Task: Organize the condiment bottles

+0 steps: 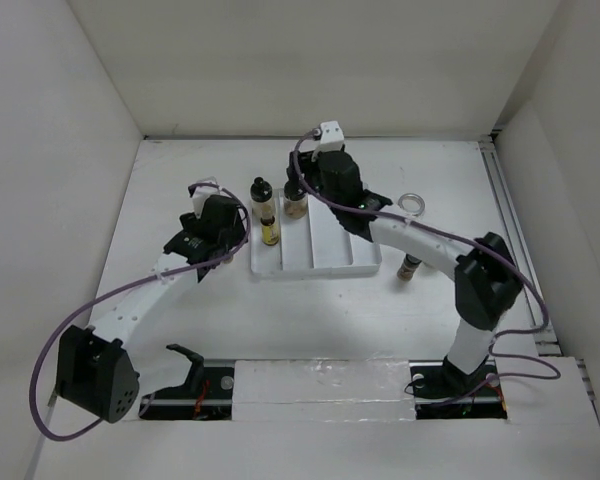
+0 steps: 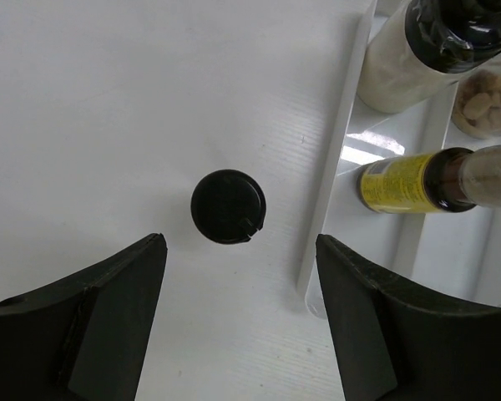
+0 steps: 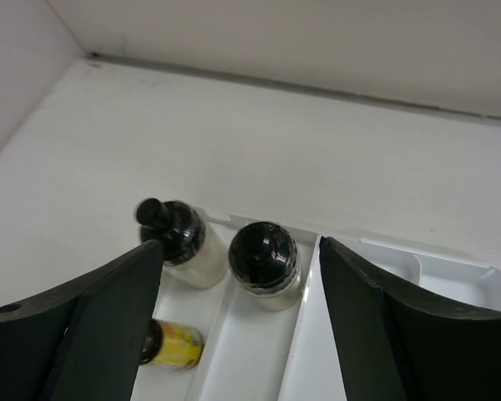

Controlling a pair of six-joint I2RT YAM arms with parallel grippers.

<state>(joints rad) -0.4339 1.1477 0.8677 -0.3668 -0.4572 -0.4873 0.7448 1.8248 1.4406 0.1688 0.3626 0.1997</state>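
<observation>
**On the table [image 1: 280,315]: three bottles in the tray [image 1: 332,262], two outside it**

In the tray's leftmost lane a pale bottle [image 3: 184,244] with a black spout cap stands at the far end. A yellow-labelled bottle [image 2: 401,184] stands upright just in front of it. In the next lane a jar [image 3: 265,259] with a black lid and beige lumps inside stands upright, also at the far end. The right gripper [image 3: 240,246] hangs over this jar with its jaws wide apart and nothing held between them.

Just left of the tray, clear of its rim, a black-capped bottle [image 2: 228,206] stands on the table. It is seen from straight above, so only the cap shows. The left gripper [image 2: 240,246] hovers above it with its jaws open, gripping nothing, and the cap shows between its two fingers.

Right of the tray a small brown bottle [image 1: 409,268] stands close beside the right arm [image 1: 425,240]. Farther back lies a round clear thing [image 1: 412,205], too small to make out further
</observation>
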